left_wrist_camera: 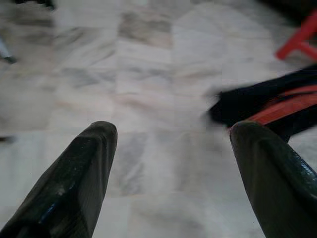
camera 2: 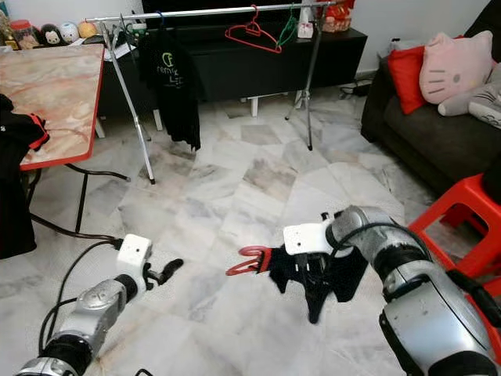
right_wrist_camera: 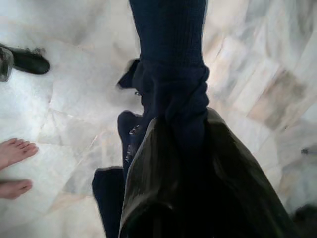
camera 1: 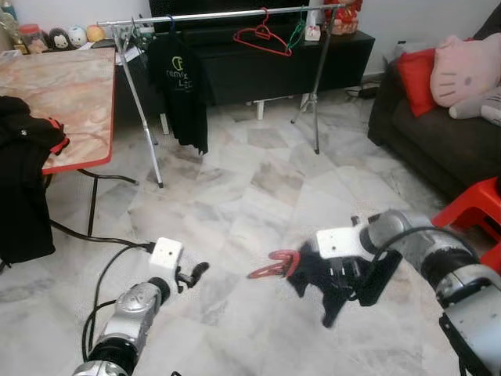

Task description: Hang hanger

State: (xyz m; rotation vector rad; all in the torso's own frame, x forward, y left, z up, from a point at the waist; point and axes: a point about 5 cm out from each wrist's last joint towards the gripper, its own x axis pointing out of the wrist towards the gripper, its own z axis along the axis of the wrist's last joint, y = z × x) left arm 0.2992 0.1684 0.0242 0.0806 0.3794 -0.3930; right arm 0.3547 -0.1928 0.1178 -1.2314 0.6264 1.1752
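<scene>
Left eye view: right gripper (camera 1: 333, 291) held low over the marble floor (camera 1: 250, 196), fingers pinched on a dark garment (camera 1: 344, 282) draped on a red hanger (camera 1: 274, 266), whose hook juts toward the left arm. Left gripper (camera 1: 193, 274) sits apart from it, fingers spread with nothing between them. Clothes rack (camera 1: 227, 14) stands well beyond, carrying a black shirt (camera 1: 182, 86) and another red hanger (camera 1: 262, 35). Right wrist view: bare feet (right_wrist_camera: 15, 166) on the tiles.

Head stereo pair looking forward and down across marble floor (camera 1: 258, 188), both sharing clothes rack (camera 1: 219, 16), wrist cameras close, facing floor
</scene>
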